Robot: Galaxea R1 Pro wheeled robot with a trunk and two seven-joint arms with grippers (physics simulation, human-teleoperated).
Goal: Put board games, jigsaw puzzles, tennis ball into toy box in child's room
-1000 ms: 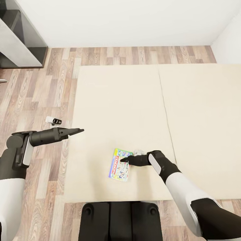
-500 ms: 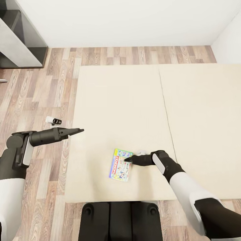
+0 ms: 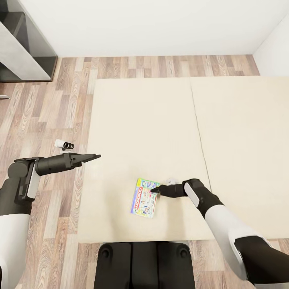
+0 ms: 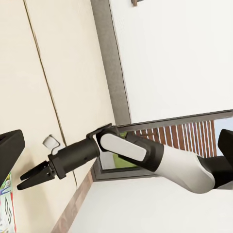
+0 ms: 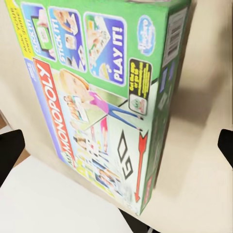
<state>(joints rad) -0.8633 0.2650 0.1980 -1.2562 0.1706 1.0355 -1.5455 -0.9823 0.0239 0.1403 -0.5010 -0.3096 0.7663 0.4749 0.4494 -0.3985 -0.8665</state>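
Observation:
One of the board games [image 3: 144, 198], a green Monopoly box with bright print, lies flat near the front edge of the bed [image 3: 140, 120]. My right gripper [image 3: 157, 191] is low at the box's right edge, open, with nothing between its fingers. In the right wrist view the board game [image 5: 97, 97] is close up between the two spread fingertips [image 5: 10, 154]. My left gripper [image 3: 94, 157] hovers open and empty over the bed's left edge, apart from the box. In the left wrist view my right gripper [image 4: 32, 178] shows above the mattress. The toy box, table, jigsaw puzzles and tennis ball are out of view.
Wood-plank floor borders the bed on the left and far side. A small white-and-black camera is mounted on my left wrist. A dark-grey unit [image 3: 22, 48] stands at the far left corner. My base [image 3: 144, 265] abuts the bed's front edge.
My right gripper has drawn back to the right, from over the board game to its right edge. The box and my left arm have not moved.

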